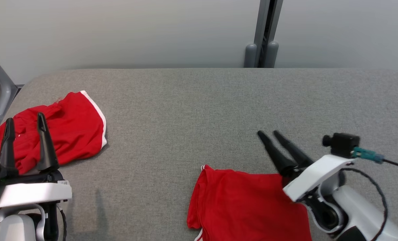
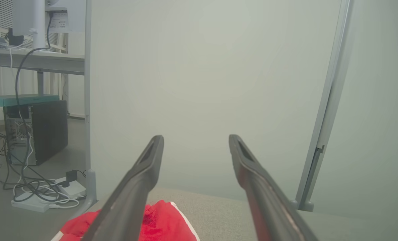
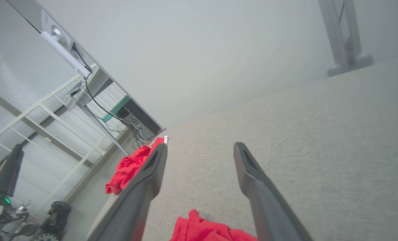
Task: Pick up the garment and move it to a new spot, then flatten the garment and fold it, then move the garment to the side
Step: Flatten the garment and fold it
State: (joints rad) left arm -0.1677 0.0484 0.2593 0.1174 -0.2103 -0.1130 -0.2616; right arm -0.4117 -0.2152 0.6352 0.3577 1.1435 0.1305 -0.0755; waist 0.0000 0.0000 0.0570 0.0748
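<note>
1. Looking down, I see the flat red garment (image 1: 245,201) at the near edge of the bench (image 1: 185,117), with my right gripper (image 1: 267,133) at its far right corner, spread and empty.
2. My left gripper (image 1: 25,117), also spread, hangs well apart, over a crumpled red garment (image 1: 71,134).
3. I judge the right arm nearer.
</note>
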